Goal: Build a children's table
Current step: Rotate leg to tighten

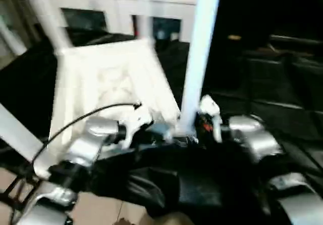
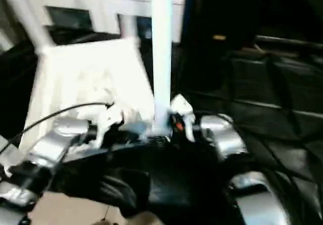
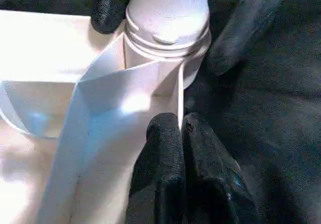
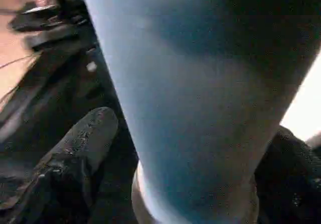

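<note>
The tabletop [image 1: 108,83] lay upside down in front of me on black cloth [image 1: 282,99], its white plastic underside facing up, glossy, with thin ribs running between the walls. A long white tubular leg [image 1: 199,58] stood upright in the rounded corner socket [image 3: 168,58] nearest my right arm, and my left wrist camera showed its ringed collar seated at the socket's mouth. Another leg [image 1: 43,15] rose from the far left corner, and a third [image 1: 17,134] slanted off at the near left. My left gripper [image 3: 181,133] had its two black fingers pressed together on a thin rib of the underside, just beside that socket. My right gripper [image 4: 170,153] stood with its jaws well apart, one finger on each side of the leg's base; the textured black pad [image 4: 83,138] sat clear of the tube, and I could not tell whether the other finger touched it. Beyond the table's far edge stood a white cabinet [image 1: 121,5] with dark glass panes, close behind, while the black cloth to my right lay open.
</note>
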Robot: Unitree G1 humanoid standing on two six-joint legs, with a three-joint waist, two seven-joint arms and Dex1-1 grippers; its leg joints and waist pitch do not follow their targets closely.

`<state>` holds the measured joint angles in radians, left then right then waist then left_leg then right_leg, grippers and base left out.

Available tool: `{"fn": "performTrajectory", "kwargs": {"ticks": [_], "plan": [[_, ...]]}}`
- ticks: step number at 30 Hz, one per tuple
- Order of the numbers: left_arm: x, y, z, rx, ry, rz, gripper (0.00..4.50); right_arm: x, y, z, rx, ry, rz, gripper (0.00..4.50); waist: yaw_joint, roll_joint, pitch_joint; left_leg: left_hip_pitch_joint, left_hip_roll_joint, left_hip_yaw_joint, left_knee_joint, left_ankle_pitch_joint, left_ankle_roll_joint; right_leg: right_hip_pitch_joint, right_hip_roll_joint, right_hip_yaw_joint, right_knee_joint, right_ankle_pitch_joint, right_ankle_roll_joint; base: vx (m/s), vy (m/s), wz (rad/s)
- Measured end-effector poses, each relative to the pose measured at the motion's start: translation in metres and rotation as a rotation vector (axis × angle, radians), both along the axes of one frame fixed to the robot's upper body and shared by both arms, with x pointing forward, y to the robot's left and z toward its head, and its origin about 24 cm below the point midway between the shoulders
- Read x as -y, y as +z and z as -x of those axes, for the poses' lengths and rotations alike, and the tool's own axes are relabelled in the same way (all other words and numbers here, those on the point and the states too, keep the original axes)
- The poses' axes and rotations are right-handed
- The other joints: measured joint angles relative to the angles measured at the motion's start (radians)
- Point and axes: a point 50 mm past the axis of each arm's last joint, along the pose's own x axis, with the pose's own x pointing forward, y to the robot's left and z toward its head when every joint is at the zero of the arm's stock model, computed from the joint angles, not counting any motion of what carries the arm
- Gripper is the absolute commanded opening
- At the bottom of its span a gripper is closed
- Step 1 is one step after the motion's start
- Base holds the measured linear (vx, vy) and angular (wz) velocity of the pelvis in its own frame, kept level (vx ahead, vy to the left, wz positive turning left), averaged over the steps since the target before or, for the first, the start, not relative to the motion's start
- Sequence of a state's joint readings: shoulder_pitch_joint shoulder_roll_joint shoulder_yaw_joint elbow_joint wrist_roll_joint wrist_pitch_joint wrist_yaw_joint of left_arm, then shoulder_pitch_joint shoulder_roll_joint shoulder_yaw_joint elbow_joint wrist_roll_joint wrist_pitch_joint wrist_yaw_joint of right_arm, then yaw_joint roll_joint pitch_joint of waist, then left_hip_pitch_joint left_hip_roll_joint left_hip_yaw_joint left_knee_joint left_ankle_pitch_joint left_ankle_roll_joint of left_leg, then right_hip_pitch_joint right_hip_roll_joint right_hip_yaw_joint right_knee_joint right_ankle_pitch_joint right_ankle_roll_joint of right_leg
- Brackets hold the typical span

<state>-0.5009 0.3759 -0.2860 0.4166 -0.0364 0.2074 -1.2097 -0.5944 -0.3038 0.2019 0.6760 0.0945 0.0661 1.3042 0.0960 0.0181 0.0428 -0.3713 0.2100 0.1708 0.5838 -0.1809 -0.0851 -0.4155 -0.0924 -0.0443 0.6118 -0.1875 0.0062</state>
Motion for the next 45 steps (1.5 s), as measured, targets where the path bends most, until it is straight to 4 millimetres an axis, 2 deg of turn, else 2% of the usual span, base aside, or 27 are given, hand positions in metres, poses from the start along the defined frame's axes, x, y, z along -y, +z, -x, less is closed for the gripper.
{"fn": "performTrajectory", "kwargs": {"ticks": [2, 3, 8, 9, 10, 13, 19, 23, 28, 33, 36, 39, 40, 41, 42, 45], "plan": [[-0.003, 0.001, 0.001, -0.004, -0.027, -0.008, 0.0, 0.002, 0.001, 0.002, -0.007, 0.037, 0.009, 4.06, 0.0, 0.0, 0.0, 0.0, 0.0, 0.0, 0.002, -0.003, -0.005, 0.0, 0.0, 0.001, 0.001, 0.001, -0.001, 0.0, 0.0, 0.0], [-0.006, 0.001, 0.002, -0.011, -0.04, -0.016, 0.0, 0.001, 0.001, 0.003, -0.014, 0.059, 0.012, 3.81, -0.001, 0.0, 0.0, 0.0, 0.0, 0.0, 0.002, -0.003, -0.005, 0.0, 0.0, 0.001, 0.002, 0.001, -0.002, 0.0, 0.0, 0.0], [-0.012, 0.001, 0.007, -0.041, -0.08, -0.014, 0.0, -0.002, 0.001, 0.007, -0.027, 0.11, 0.01, 3.54, -0.003, -0.002, 0.001, 0.001, 0.0, 0.0, 0.003, -0.003, -0.005, 0.0, 0.0, 0.001, 0.003, 0.001, -0.002, 0.0, 0.0, 0.0], [-0.013, 0.0, 0.008, -0.051, -0.088, -0.009, 0.0, -0.003, 0.001, 0.009, -0.033, 0.122, 0.003, 3.3, -0.002, -0.002, 0.001, 0.001, 0.0, 0.0, 0.003, -0.003, -0.005, 0.0, 0.0, 0.001, 0.003, 0.001, -0.002, 0.0, 0.0, 0.0], [-0.014, 0.0, 0.009, -0.055, -0.092, -0.008, 0.0, -0.004, 0.001, 0.009, -0.037, 0.128, -0.001, 3.3, -0.002, -0.002, 0.001, 0.001, 0.0, 0.0, 0.003, -0.003, -0.005, 0.0, 0.0, 0.001, 0.003, 0.001, -0.002, 0.0, 0.0, 0.0], [-0.015, 0.001, 0.011, -0.066, -0.109, -0.008, 0.0, -0.005, 0.001, 0.011, -0.051, 0.141, -0.007, 3.17, 0.0, -0.003, 0.002, 0.0, 0.0, 0.0, 0.003, -0.003, -0.005, 0.0, 0.0, 0.001, 0.002, 0.001, -0.002, 0.0, 0.0, 0.0], [-0.013, -0.001, 0.012, -0.071, -0.113, 0.0, 0.0, -0.007, -0.003, 0.015, -0.059, 0.142, -0.02, 2.62, 0.005, -0.003, 0.002, 0.001, 0.0, 0.0, 0.003, -0.003, -0.005, 0.0, 0.0, 0.001, 0.003, 0.001, -0.002, 0.0, 0.0, 0.0], [-0.013, -0.004, 0.005, -0.036, 0.003, 0.007, 0.0, -0.012, -0.009, 0.007, -0.038, -0.048, -0.068, 2.59, -0.006, -0.003, 0.001, 0.004, 0.0, 0.0, 0.003, -0.002, -0.006, 0.002, 0.0, 0.002, 0.005, 0.002, -0.003, 0.0, 0.0, 0.0], [-0.001, -0.007, -0.007, 0.012, 0.155, 0.015, 0.0, -0.02, -0.016, -0.011, -0.003, -0.345, -0.082, 2.58, -0.036, -0.002, 0.001, 0.008, -0.001, 0.0, 0.002, -0.002, -0.007, 0.008, 0.0, 0.004, 0.003, 0.003, -0.003, 0.0, 0.0, 0.0], [0.018, -0.008, -0.022, 0.05, 0.317, 0.011, 0.0, -0.031, -0.017, -0.03, 0.015, -0.655, -0.078, 2.58, -0.042, 0.0, 0.0, 0.009, -0.001, 0.0, 0.001, -0.002, -0.007, 0.008, 0.0, 0.004, 0.004, 0.003, -0.002, 0.0, 0.0, 0.0], [0.028, -0.009, -0.025, 0.064, 0.38, 0.013, 0.0, -0.035, -0.015, -0.037, 0.026, -0.768, -0.066, 2.58, -0.042, 0.004, -0.003, 0.008, -0.001, 0.0, 0.001, -0.002, -0.007, 0.008, 0.0, 0.004, 0.003, 0.004, -0.003, 0.0, 0.0, 0.0], [0.031, -0.009, -0.026, 0.068, 0.39, 0.016, 0.0, -0.036, -0.015, -0.038, 0.037, -0.788, -0.064, 2.58, -0.041, 0.008, -0.005, 0.007, -0.002, 0.0, -0.002, -0.002, -0.007, 0.008, 0.0, 0.004, 0.001, 0.003, -0.001, 0.0, 0.0, 0.0], [0.031, -0.009, -0.026, 0.068, 0.389, 0.016, 0.0, -0.036, -0.015, -0.039, 0.038, -0.787, -0.064, 2.92, -0.041, 0.008, -0.006, 0.007, -0.002, 0.0, -0.003, -0.002, -0.007, 0.008, 0.0, 0.003, 0.0, 0.003, -0.001, 0.0, 0.0, 0.0], [0.031, -0.009, -0.025, 0.068, 0.388, 0.016, 0.0, -0.037, -0.014, -0.039, 0.039, -0.786, -0.064, 2.92, -0.041, 0.008, -0.005, 0.007, -0.002, 0.0, -0.003, -0.002, -0.007, 0.008, 0.0, 0.003, 0.0, 0.003, -0.001, 0.0, 0.0, 0.0], [0.031, -0.008, -0.025, 0.07, 0.386, 0.015, 0.0, -0.037, -0.014, -0.04, 0.041, -0.781, -0.061, 3.29, -0.041, 0.008, -0.005, 0.007, -0.001, 0.0, -0.004, -0.002, -0.007, 0.007, 0.0, 0.003, 0.0, 0.003, -0.001, 0.0, 0.0, 0.0], [0.03, -0.008, -0.025, 0.069, 0.376, 0.014, 0.0, -0.038, -0.014, -0.039, 0.043, -0.75, -0.066, 3.47, -0.043, 0.008, -0.005, 0.007, -0.001, 0.0, -0.004, -0.002, -0.007, 0.007, 0.0, 0.003, -0.001, 0.003, -0.001, 0.0, 0.0, 0.0]]}}
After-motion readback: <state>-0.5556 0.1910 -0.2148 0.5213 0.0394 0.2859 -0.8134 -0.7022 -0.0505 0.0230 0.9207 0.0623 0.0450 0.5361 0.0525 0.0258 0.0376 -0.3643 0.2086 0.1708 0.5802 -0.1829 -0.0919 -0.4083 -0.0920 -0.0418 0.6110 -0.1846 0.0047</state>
